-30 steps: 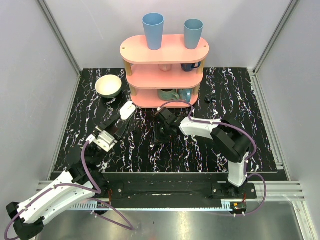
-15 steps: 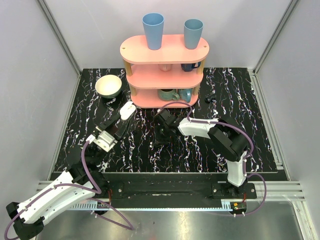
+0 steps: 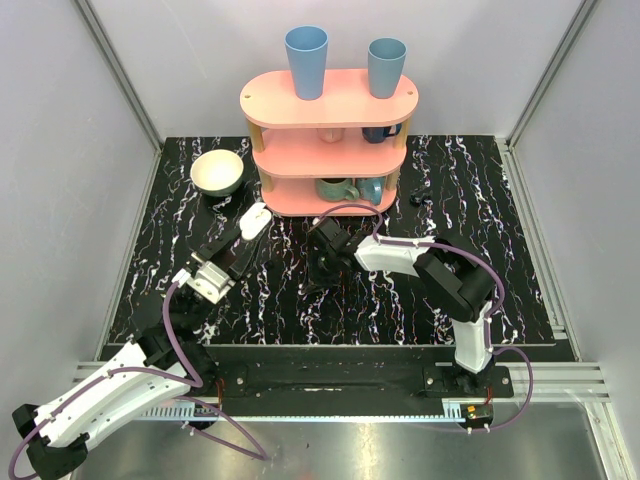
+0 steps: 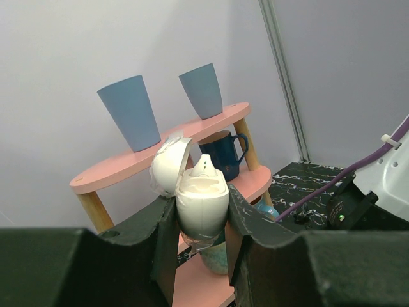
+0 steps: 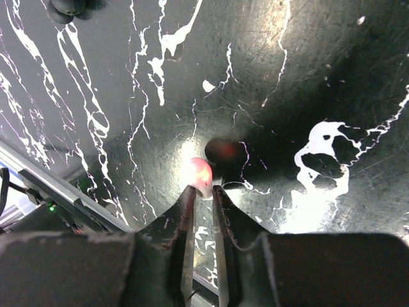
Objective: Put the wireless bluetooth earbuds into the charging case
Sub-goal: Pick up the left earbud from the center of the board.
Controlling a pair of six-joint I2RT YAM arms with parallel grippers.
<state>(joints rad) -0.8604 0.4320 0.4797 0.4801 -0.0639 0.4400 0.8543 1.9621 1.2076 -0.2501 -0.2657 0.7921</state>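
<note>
My left gripper (image 3: 247,233) is shut on the charging case (image 3: 256,220), a small white oblong held up off the table. In the left wrist view the case (image 4: 201,203) stands upright between my fingers with its lid (image 4: 167,167) swung open to the left. One white earbud (image 4: 204,165) sticks up out of it. My right gripper (image 3: 322,262) points down at the black marble table. In the right wrist view its fingertips (image 5: 203,190) are closing on the other earbud (image 5: 200,174), a tiny rounded bit lit pinkish, just above the tabletop and its shadow.
A pink three-tier shelf (image 3: 330,100) stands at the back with two blue cups on top and mugs on the lower tiers. A cream bowl (image 3: 217,172) sits left of it. A small dark object (image 3: 418,199) lies right of the shelf.
My right arm has shifted slightly to the left with its tips closing on the earbud. My left arm and the case have not moved.
</note>
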